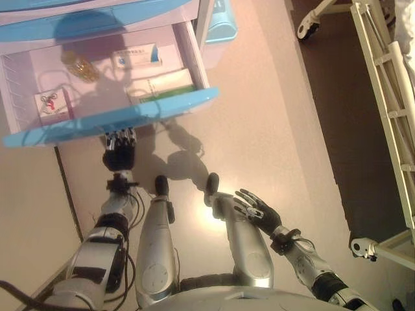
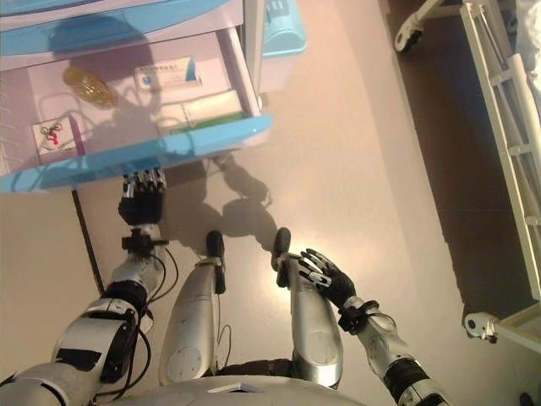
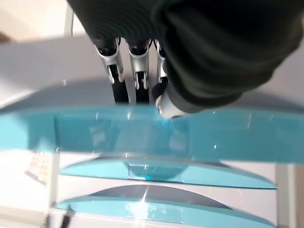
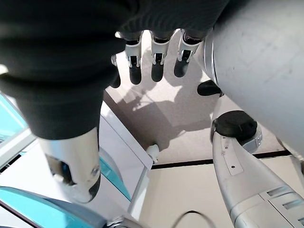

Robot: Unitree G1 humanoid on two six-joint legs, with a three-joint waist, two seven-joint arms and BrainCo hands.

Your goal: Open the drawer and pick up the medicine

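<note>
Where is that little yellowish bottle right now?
The yellowish bottle lies inside the open drawer, toward its back on the robot's left, just left of a white and blue medicine box.

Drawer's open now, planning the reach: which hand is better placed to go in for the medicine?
Left, probably. The left hand sits right at the drawer front; the right hand hangs low, far from it.
</note>
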